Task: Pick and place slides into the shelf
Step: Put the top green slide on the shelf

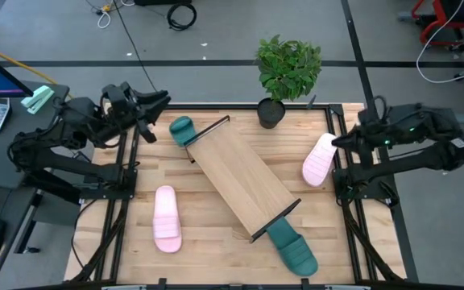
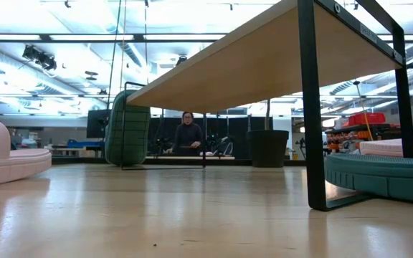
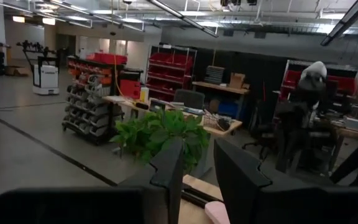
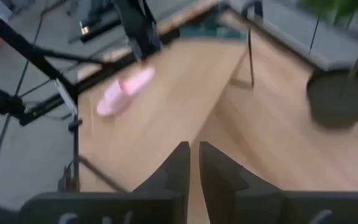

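The shelf (image 1: 242, 178) lay diagonally across the middle of the slatted table (image 1: 216, 250), its black end bars at the upper-left and lower-right. From the low view it stood raised on thin black legs, with its light underside (image 2: 264, 64) overhead.

None of the four slides was on the board. One teal slide (image 1: 182, 129) sat at the shelf's upper-left end, partly under the bar. In the low view it stood on edge (image 2: 127, 135). The other teal slide (image 1: 293, 249) lay past the lower-right end, near the table's front edge. One pink slide (image 1: 166, 217) rested flat on the left half of the table, well apart from the shelf. The second pink slide (image 1: 319, 159) lay tilted near the right edge, just beside the right gripper.

The left gripper (image 1: 158, 103) was raised over the table's upper-left corner and held nothing — its fingers (image 3: 166, 171) stood a narrow gap apart. The right gripper (image 1: 338, 140) hung over the right edge, also empty, with its fingers (image 4: 176, 168) nearly together and only a slit between them.

A potted plant (image 1: 284, 72) stood at the table's far edge. A person (image 2: 188, 134) sat in the room beyond.
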You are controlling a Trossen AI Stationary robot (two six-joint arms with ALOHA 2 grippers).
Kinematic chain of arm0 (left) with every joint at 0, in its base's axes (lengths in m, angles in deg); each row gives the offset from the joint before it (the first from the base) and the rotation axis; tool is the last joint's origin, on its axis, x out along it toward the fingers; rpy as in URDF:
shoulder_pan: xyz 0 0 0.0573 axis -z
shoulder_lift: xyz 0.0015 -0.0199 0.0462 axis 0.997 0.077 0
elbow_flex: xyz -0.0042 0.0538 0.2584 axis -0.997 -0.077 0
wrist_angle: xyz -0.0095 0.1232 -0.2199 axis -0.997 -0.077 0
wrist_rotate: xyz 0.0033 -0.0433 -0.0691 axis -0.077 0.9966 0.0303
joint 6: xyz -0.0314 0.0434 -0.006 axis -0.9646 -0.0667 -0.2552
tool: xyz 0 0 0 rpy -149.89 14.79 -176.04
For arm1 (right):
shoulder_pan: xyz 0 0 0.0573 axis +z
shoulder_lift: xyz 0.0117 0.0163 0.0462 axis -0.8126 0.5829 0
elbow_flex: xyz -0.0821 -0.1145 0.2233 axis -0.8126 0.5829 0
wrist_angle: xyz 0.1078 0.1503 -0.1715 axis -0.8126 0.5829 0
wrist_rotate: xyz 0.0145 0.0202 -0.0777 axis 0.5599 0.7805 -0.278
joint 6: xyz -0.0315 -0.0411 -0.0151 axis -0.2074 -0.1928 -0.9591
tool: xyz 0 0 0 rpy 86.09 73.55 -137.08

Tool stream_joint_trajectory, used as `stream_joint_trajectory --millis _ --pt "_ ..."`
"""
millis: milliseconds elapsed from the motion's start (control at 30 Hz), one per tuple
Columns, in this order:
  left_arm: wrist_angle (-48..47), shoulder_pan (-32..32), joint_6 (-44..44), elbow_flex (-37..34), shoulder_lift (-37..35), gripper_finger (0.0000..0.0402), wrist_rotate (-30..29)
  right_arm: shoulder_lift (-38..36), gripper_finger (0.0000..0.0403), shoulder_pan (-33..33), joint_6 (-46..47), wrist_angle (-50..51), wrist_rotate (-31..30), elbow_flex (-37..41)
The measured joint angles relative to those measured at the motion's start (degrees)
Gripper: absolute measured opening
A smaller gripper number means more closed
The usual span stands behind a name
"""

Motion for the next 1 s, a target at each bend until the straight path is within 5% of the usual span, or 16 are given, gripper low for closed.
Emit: stream_joint_trajectory --millis 433,1000 --pt "-8.83 -5.71 -0.95 0.0 0.0 0.01 0.06 10.03 0.0072 -0.01 -13.52 0.25 -12.92 -22.87" --pt "-32.1 -25.18 -5.52 -0.02 0.73 0.0097 3.2 16.63 0.0166 -0.02 -17.77 -2.8 -16.19 -24.91"
